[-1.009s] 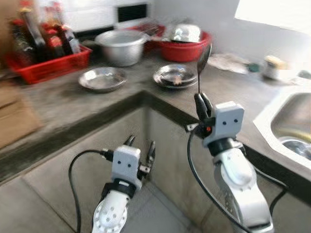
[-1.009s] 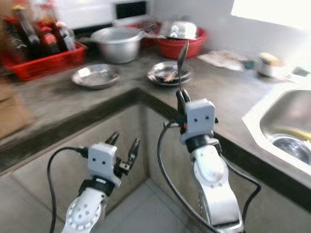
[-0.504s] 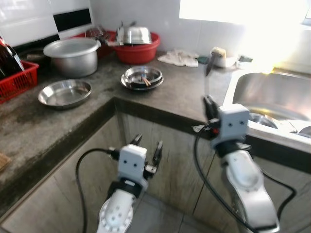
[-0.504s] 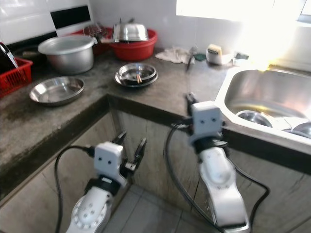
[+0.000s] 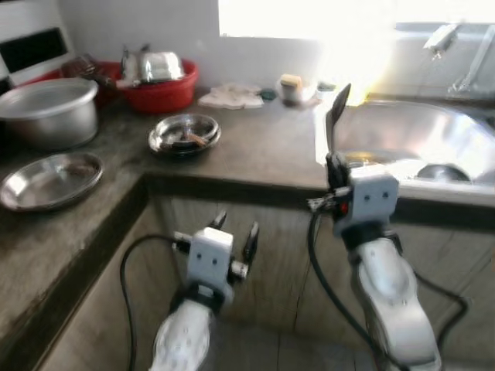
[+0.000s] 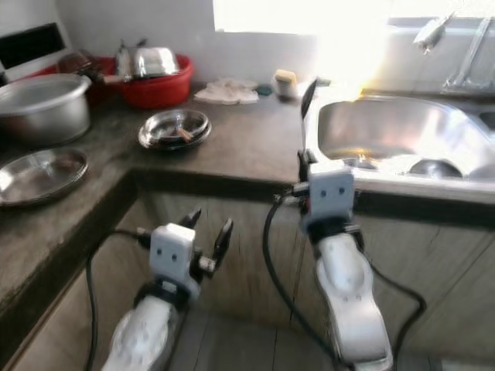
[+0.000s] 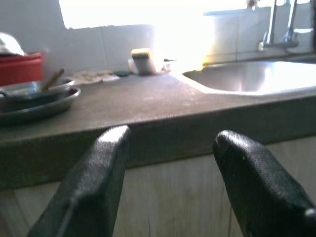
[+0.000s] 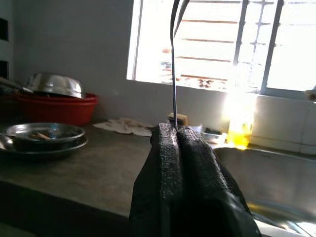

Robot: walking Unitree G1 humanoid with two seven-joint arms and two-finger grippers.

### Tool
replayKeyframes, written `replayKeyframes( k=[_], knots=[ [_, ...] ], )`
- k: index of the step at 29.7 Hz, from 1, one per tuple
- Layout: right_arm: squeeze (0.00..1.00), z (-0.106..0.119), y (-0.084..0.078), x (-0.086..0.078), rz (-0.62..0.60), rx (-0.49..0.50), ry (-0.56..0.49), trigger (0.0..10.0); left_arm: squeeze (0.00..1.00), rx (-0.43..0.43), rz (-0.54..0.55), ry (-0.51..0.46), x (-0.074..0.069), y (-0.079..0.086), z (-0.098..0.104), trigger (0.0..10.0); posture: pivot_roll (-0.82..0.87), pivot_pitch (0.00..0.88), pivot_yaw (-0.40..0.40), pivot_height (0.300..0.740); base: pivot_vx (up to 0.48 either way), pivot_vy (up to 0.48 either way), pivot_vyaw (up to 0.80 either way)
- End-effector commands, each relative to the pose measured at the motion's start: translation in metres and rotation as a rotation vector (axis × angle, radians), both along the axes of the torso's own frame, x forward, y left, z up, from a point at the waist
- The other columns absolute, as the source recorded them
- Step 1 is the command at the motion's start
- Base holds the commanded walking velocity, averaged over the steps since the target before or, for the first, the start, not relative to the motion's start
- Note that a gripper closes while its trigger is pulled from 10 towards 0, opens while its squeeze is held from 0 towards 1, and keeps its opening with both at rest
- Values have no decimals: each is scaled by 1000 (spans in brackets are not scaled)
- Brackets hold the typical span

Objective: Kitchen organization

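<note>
Nearest, at 7 o'clock: left tool (image 5: 232, 233) low before the cabinet front, below the table (image 5: 255, 158) edge, fingers (image 7: 96, 182) spread wide, holding nothing. At 5 o'clock: right tool (image 5: 334, 164) clamped narrow on the thin handle of a metal spoon (image 5: 334, 114), held upright, bowl uppermost, level with the table's front edge and just left of the sink (image 5: 433, 143).

Likely next: carrying the spoon over to the sink. Risks: slender handle pivoting or slipping between the pads on a quick swing; spoon tip or tool knocking the table lip or sink rim if not raised enough.

Farther, at 11 o'clock: stacked steel plates (image 5: 184, 134); at 9 o'clock, a steel dish (image 5: 48, 178) and a pot (image 5: 45, 108). Red basin (image 5: 161, 85), rag (image 5: 231, 94) and a small jar (image 5: 292, 86) along the wall at 12 o'clock. Bare table between plates and sink: fair room; open sink beyond.
</note>
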State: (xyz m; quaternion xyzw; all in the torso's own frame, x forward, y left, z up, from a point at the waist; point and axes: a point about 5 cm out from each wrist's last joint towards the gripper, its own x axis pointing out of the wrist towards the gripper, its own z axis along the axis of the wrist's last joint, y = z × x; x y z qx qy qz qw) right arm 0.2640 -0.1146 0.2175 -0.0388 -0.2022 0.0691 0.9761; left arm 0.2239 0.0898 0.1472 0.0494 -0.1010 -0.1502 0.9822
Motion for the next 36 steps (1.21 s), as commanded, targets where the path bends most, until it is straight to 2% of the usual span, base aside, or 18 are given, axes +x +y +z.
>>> replayKeyframes(
  k=[1, 7, 8, 9, 22, 36],
  knots=[
    [0, 3, -6, 0, -33, -12, -13, 0, 0, -6, -28, -3, -1, -7, 2, 10000, 15, 57, -1, 740, 255, -405, -775],
    [0, 3, -6, 0, -38, -25, -24, 0, 0, 0, -30, -6, -1, -7, 2, 10000, 19, 53, -4, 740, 266, -398, 0],
    [0, 3, -5, 0, -35, -27, -25, 1569, 0, 0, -31, -7, -1, -6, 2, 10000, 18, 51, -2, 740, 270, -394, 0],
    [0, 4, -4, 1, -37, -32, -26, 10000, 0, 2, -32, -8, -1, -6, 2, 10000, 18, 49, -4, 740, 274, -390, 0],
    [0, 6, -7, 4, -59, -37, -28, 10000, 0, 4, -38, -9, 0, -7, 2, 10000, 13, 39, -2, 740, 290, -379, 0],
    [0, 36, -29, 23, -112, -51, -91, 10000, 0, 0, -41, -11, 3, -7, 2, 10000, 11, 47, -5, 740, 369, -300, 0]
  ],
)
